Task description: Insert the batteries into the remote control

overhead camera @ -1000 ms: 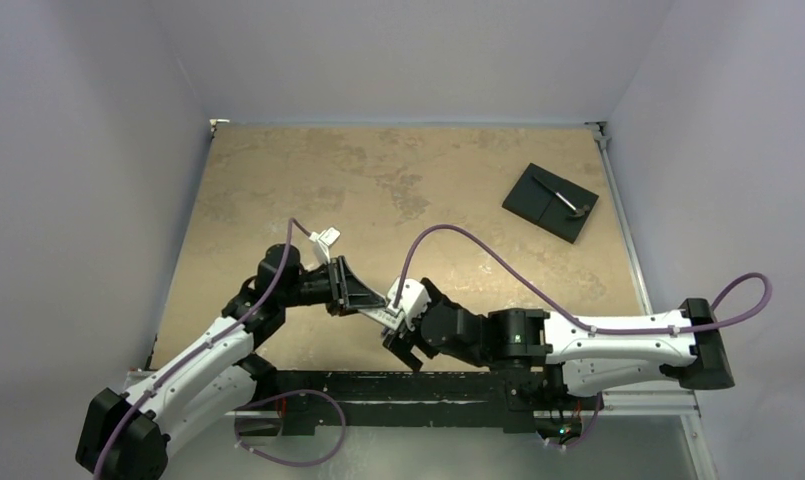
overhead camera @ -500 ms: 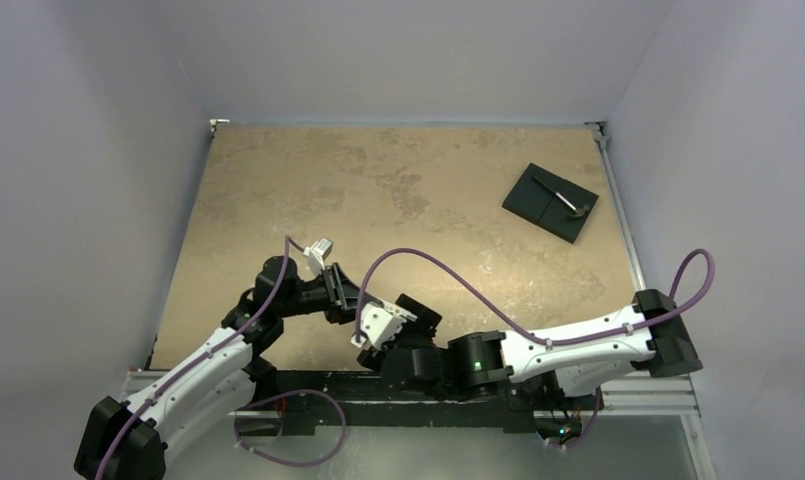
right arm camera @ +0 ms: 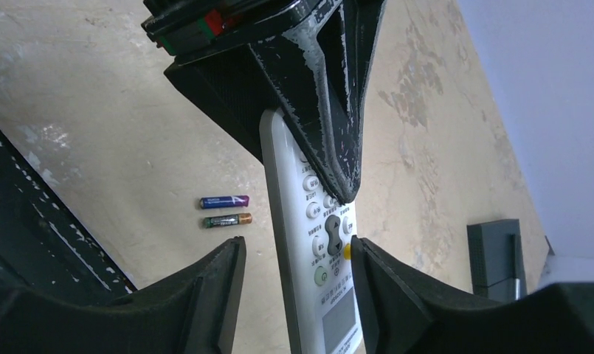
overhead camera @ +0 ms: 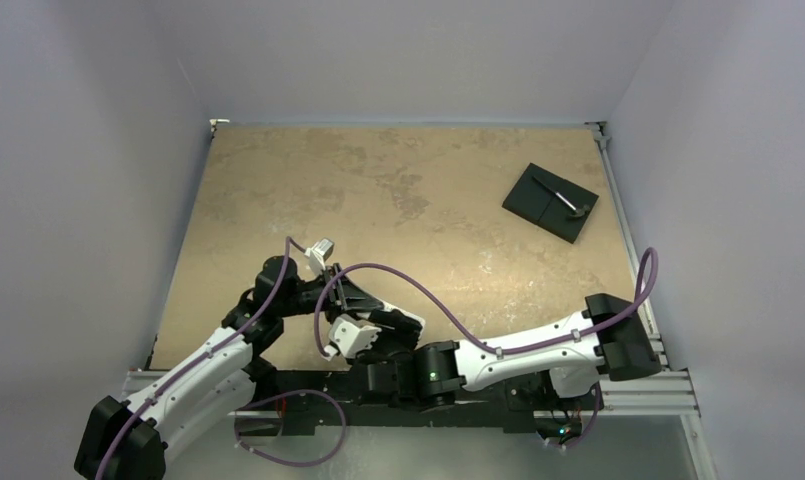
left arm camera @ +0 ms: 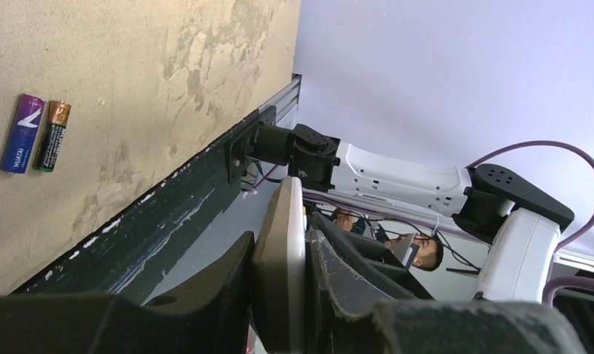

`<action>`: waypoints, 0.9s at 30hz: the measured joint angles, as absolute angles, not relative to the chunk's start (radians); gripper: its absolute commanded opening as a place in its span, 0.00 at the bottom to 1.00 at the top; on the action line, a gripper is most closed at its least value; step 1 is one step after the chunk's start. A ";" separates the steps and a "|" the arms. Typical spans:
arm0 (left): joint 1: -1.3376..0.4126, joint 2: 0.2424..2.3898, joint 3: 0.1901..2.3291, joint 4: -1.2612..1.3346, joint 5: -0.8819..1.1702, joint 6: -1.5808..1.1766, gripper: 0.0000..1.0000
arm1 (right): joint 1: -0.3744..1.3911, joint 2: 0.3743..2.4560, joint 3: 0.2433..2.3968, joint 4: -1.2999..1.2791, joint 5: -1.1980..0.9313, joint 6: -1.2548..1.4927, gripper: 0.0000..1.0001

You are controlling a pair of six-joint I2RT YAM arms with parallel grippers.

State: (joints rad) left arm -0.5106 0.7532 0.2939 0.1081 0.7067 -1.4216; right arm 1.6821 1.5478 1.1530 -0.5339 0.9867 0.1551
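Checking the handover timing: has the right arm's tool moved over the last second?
Yes. In the top view the right tool has swung left along the near edge of the table, farther from the black plate; its jaws now straddle the remote control.

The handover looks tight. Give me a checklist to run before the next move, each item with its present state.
1. Left end effector clamped on the remote control: ok.
2. Right end effector open, straddling the remote control: ok.
3. Both batteries lying free, side by side on the table: ok.
4. Battery bay open and reachable: cannot tell; only the button face shows.
5. Grey strip parked on the black plate, away from both arms: ok.
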 measured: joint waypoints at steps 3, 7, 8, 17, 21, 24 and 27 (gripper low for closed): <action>-0.511 0.754 0.294 0.108 0.710 -1.422 0.00 | 1.686 1.566 1.170 -0.570 1.003 0.159 0.49; -0.511 0.757 0.294 0.104 0.718 -1.421 0.00 | 1.691 1.575 1.185 -0.605 1.021 0.165 0.35; -0.511 0.757 0.294 0.105 0.718 -1.422 0.00 | 1.691 1.578 1.190 -0.612 1.023 0.168 0.33; -0.511 0.760 0.294 0.096 0.722 -1.426 0.00 | 1.699 1.612 1.214 -0.644 1.045 0.171 0.05; -0.509 0.760 0.294 0.091 0.722 -1.424 0.00 | 1.702 1.628 1.223 -0.655 1.058 0.176 0.00; -0.506 0.764 0.294 0.089 0.725 -1.422 0.00 | 1.702 1.632 1.225 -0.661 1.060 0.184 0.00; -0.506 0.767 0.294 0.088 0.730 -1.422 0.05 | 1.702 1.632 1.226 -0.664 1.060 0.194 0.00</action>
